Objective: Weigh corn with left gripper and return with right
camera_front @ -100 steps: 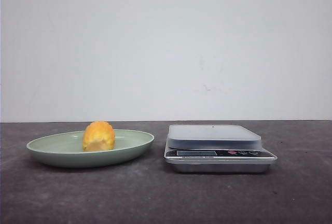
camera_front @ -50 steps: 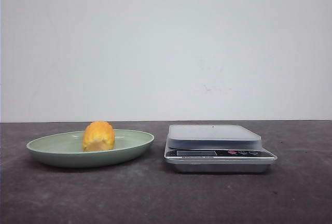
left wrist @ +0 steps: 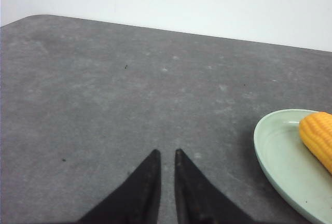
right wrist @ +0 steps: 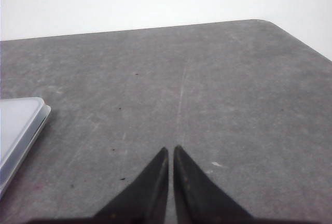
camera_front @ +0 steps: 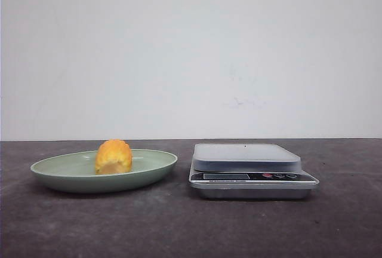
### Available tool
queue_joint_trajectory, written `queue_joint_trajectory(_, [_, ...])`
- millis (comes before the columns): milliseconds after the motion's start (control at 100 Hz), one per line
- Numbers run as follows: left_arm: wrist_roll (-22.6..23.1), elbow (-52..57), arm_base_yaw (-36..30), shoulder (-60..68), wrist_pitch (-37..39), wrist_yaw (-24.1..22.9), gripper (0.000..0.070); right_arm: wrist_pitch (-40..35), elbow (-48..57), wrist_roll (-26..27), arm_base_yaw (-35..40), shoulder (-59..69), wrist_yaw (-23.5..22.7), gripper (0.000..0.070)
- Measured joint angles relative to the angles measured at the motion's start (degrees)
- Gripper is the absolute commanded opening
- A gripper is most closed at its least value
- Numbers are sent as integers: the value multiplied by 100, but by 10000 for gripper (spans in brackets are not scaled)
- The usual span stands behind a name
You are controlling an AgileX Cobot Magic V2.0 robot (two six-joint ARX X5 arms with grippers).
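A short yellow-orange corn cob lies on a pale green plate at the left of the dark grey surface, its paler cut end facing the front camera. Just beside the plate, to its right and not touching it, a silver kitchen scale stands with its weighing platform bare. The left tool hangs above bare surface near the plate's rim, its two pointed black fingers nearly together and holding nothing. The right tool, fingers likewise almost touching and without a load, hangs over the surface beside the scale's corner.
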Motion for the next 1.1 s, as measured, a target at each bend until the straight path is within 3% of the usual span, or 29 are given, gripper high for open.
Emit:
queue_joint_trajectory(530, [-219, 0, 0, 0, 7, 33, 0, -13, 0, 66, 0, 0, -199, 6])
queue_joint_trajectory(750, [-1051, 116, 4, 46, 240, 433, 9, -457, 267, 503, 0, 55, -286, 4])
queue_joint_trajectory(890, [-1482, 984, 4, 573, 219, 437, 9, -643, 1226, 776, 0, 457, -367, 4])
queue_joint_trajectory(1100, [-1567, 2959, 9, 2267, 50, 756, 19, -632, 2931, 1366, 0, 1687, -979, 4])
